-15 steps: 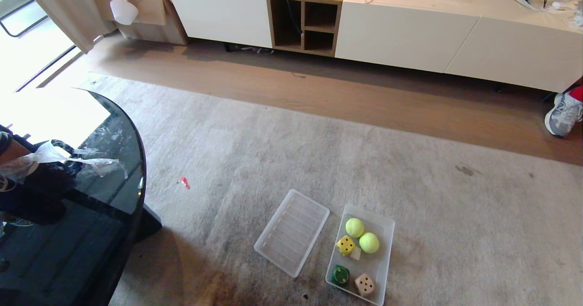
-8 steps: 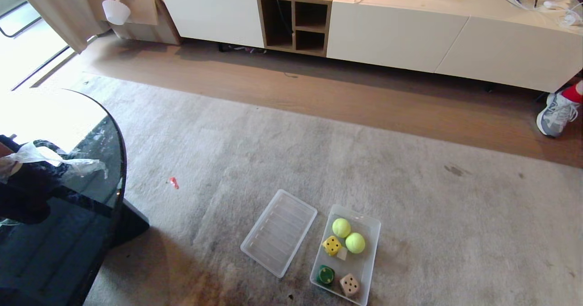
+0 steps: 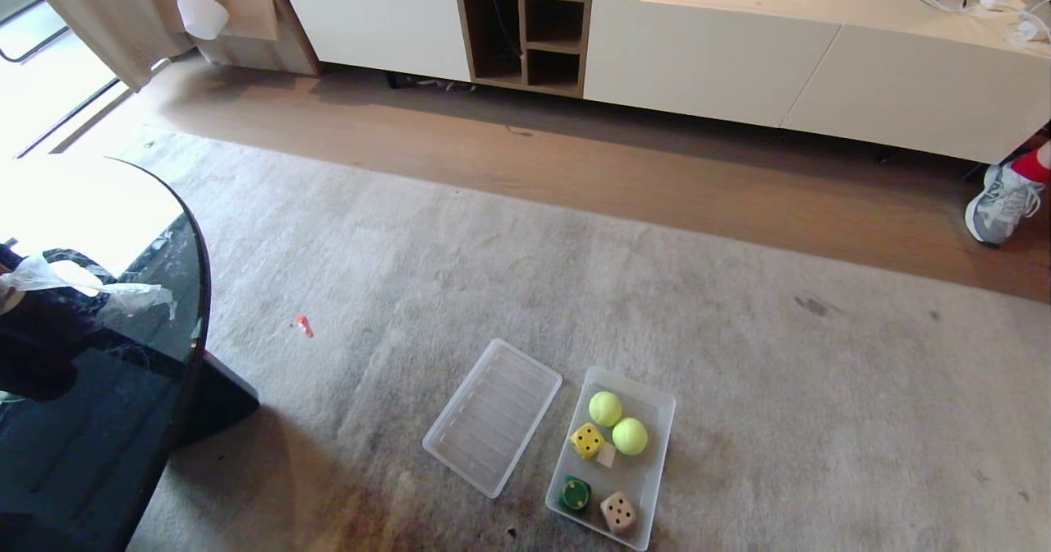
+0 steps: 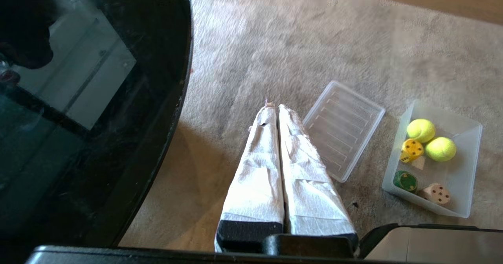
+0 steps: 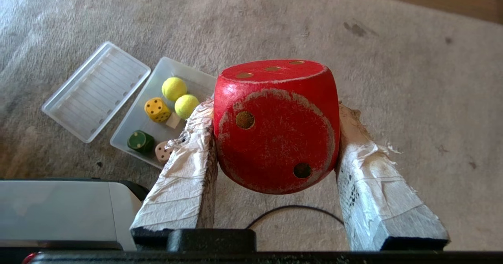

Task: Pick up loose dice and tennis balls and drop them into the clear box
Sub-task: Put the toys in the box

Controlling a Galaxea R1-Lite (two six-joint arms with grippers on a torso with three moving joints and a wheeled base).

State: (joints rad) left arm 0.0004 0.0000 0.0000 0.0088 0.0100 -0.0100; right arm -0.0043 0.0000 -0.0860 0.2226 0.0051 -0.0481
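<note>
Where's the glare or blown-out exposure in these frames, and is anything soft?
Head view: the black glass table is blown out white at its far edge, daylight from the window side; the clear box is evenly lit. Left wrist view: the table mirrors bright patches. Right wrist view: the red die is large in the centre, sharp enough to show scuffs.

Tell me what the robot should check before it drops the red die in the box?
1. Red die held by right gripper: ok.
2. Box has a free spot: ok.
3. Lid off, beside box: ok.
4. Right gripper over box: not ok, it is off to one side.
5. Left gripper shut, empty: ok.
6. Loose dice or balls left on rug: cannot tell beyond this view.
</note>
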